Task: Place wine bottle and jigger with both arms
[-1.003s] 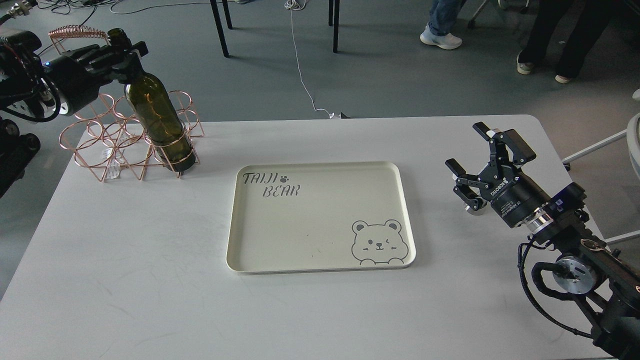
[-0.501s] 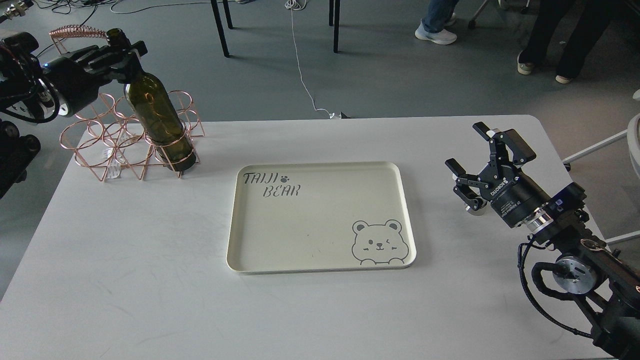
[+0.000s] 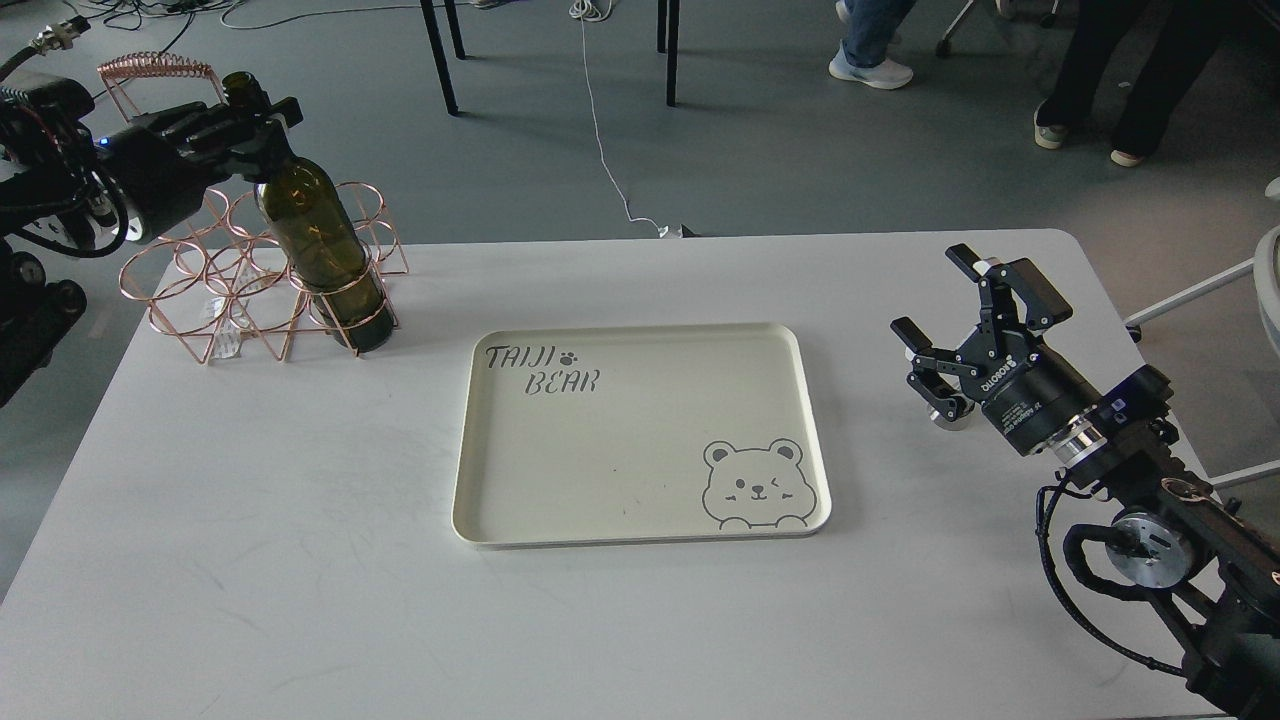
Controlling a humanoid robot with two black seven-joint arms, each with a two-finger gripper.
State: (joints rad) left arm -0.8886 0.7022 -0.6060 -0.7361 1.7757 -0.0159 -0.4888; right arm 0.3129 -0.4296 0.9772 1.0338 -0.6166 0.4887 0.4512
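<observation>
The dark olive-green wine bottle [image 3: 318, 245] leans left with its base in the front right ring of a copper wire rack [image 3: 215, 290] at the table's far left corner. My left gripper [image 3: 252, 112] is shut on the bottle's neck just below the mouth. My right gripper [image 3: 933, 292] is open and empty above the table's right side, to the right of the tray. A small shiny metal piece [image 3: 947, 419], probably the jigger, shows just beneath the gripper; most of it is hidden.
A cream tray [image 3: 640, 525] printed with "TAIJI BEAR" and a bear face lies at the table's centre with nothing in it. The rack's copper wire handle [image 3: 150, 68] stands behind the left gripper. People's legs and chair legs are on the floor beyond the table.
My left gripper and the bottle's neck have shifted slightly right and down, so the bottle stands a little differently in the rack. The right arm has not moved.
</observation>
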